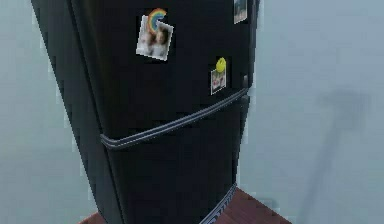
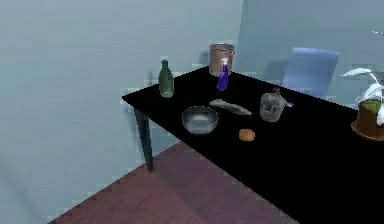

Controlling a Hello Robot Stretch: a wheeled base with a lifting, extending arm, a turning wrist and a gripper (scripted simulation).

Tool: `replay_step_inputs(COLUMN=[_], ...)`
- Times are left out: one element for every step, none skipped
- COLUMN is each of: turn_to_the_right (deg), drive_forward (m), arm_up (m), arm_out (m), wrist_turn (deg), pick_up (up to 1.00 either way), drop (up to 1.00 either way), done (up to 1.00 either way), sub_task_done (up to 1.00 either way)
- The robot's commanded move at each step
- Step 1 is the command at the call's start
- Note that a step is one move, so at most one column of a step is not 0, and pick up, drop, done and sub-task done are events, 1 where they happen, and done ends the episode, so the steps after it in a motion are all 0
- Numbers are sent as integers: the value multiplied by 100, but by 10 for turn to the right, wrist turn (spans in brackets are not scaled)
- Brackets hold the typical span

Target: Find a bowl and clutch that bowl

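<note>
Counting on the black table in the arm side view, I find one bowl, one green bottle, one brown canister, one small purple bottle, one glass mug, one pale long thing, one small brown round thing and one potted plant. The bowl is grey and stands near the table's front edge, toward the corner with the green bottle, apart from all other things. Between the bowl and the near edge lies only bare tabletop. The pale long thing lies just behind it, the brown round thing beside it. One blue chair stands behind the table. The bowl stands upright, mouth up; it is round, so no long axis can be told. The forward view has one black fridge, close, with three small pictures on its door. The gripper's state I cannot tell.
</note>
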Motion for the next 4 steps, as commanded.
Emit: replay_step_inputs(turn_to_the_right=[0,0,0,0], drive_forward=[0,0,0,0], arm_up=[50,38,0,0], arm_out=[0,0,50,0], wrist_turn=[0,0,0,450], pick_up=[0,0,0,0], drop=[0,0,0,0], done=[0,0,0,0], sub_task_done=[0,0,0,0])
